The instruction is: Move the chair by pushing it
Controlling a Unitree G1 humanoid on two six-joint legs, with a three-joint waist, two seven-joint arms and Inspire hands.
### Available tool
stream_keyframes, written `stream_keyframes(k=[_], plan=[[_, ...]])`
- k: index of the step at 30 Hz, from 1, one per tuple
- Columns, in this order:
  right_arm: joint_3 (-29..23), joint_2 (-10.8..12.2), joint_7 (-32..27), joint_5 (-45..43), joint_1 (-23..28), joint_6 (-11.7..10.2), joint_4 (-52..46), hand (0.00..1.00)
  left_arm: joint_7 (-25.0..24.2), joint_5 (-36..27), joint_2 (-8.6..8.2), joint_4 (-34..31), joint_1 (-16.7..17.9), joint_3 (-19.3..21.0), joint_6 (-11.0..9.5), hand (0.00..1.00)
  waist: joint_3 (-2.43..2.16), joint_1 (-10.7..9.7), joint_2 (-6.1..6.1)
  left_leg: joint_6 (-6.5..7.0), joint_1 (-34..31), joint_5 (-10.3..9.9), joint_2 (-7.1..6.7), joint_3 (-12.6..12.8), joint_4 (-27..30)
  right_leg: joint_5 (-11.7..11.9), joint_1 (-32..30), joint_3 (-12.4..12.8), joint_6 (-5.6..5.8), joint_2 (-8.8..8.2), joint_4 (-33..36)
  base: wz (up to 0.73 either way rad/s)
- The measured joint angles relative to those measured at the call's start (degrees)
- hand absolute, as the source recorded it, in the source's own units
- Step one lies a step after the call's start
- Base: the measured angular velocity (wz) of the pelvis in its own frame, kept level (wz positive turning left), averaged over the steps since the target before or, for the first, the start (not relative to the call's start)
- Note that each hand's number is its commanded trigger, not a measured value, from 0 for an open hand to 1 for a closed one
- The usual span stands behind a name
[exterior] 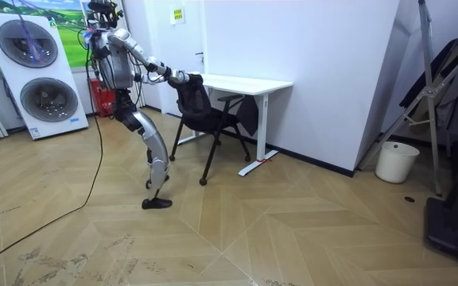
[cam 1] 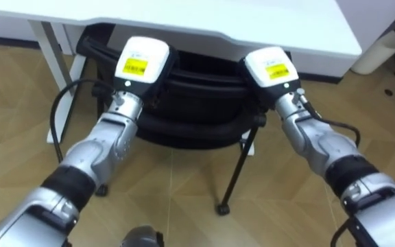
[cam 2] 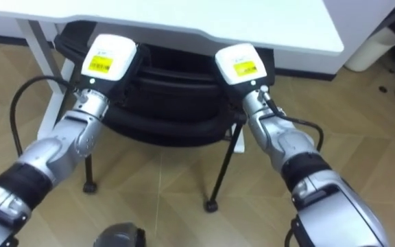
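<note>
Two are laid on the chair backrest (cam 1: 204,103): left robot hand (cam 1: 141,65), right robot hand (cam 1: 274,68); grasp cannot be told. Even pressure is advised, directed toward the surface (cam 1: 252,27).

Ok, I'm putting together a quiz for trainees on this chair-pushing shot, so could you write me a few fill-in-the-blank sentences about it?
1. The left hand and the right hand both sit on the top of the chair's ___.
2. The chair itself is coloured ___.
3. The desk just beyond it has a top coloured ___.

Missing words: backrest; black; white.
</note>
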Motion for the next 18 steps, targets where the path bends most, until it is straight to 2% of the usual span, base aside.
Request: stream_keyframes(k=[5,6,7,8,9,10,14,16,18], plan=[[1.10,-0.01,-0.67,0.91,0.00,0.79,-0.05,1.00,-0.16,0.18,0.00,-0.99,0.37,-0.02,0.92,1.00,0.02,0.12,0.10,-0.64,0.15,-0.39,0.24,-0.82,0.22,-0.19,0.93,-1.52,-0.36,-0.02,-0.35,0.01],[1.10,-0.02,-0.77,0.94,0.00,0.81,-0.05,0.63,-0.31,0.18,0.00,-1.13,0.38,-0.02,1.00,1.00,0.05,0.07,0.14,-0.69,0.16,-0.46,0.18,-0.94,0.24,-0.24,1.04,-1.59,-0.35,-0.03,-0.38,0.04],[1.10,-0.03,-0.98,1.02,0.00,0.89,-0.04,0.15,-0.38,0.18,0.00,-1.26,0.38,-0.02,1.05,1.00,0.12,-0.01,0.25,-0.68,0.16,-0.51,0.12,-1.03,0.30,-0.27,1.13,-1.63,-0.30,-0.04,-0.41,0.04],[1.10,-0.02,-1.04,1.03,0.00,0.97,-0.05,0.00,-0.42,0.18,0.00,-1.31,0.38,-0.02,1.06,0.91,0.15,-0.05,0.28,-0.65,0.15,-0.54,0.07,-1.06,0.32,-0.30,1.16,-1.63,-0.25,-0.06,-0.40,0.00],[1.10,-0.02,-1.07,1.21,0.00,1.07,-0.06,0.00,-0.67,0.18,-0.01,-1.48,0.38,-0.01,1.14,0.51,0.16,-0.10,0.30,-0.64,0.14,-0.57,-0.02,-1.07,0.32,-0.37,1.17,-1.62,-0.12,-0.13,-0.40,0.00],[1.10,0.02,-1.02,1.49,0.00,1.32,-0.12,0.00,-0.89,0.18,-0.08,-1.67,0.38,-0.01,1.30,0.00,0.16,-0.16,0.30,-0.71,0.12,-0.64,-0.04,-1.07,0.33,-0.42,1.17,-1.64,-0.06,-0.16,-0.39,0.00],[0.92,0.67,1.65,4.60,-0.77,3.47,-0.26,0.00,-1.48,0.18,-0.83,-1.78,0.32,0.05,2.50,0.00,0.14,-0.44,0.35,-0.84,0.12,-0.76,-0.06,-1.05,0.38,-0.44,1.19,-1.62,-0.02,-0.18,-0.39,0.00],[0.67,0.69,3.41,7.43,-0.85,4.65,-0.23,0.00,-2.94,0.13,-2.48,-2.22,0.27,0.98,3.84,0.00,0.09,-0.21,0.44,-0.83,0.14,-0.76,-0.13,-1.06,0.39,-0.45,1.19,-1.56,0.01,-0.21,-0.38,0.00],[0.40,0.73,4.08,8.72,-0.93,5.08,-0.23,0.00,-3.82,-0.03,-3.49,-2.45,0.21,2.01,4.27,0.00,0.08,-0.07,0.46,-0.83,0.19,-0.76,-0.13,-1.06,0.39,-0.46,1.20,-1.50,0.01,-0.20,-0.38,0.00]])
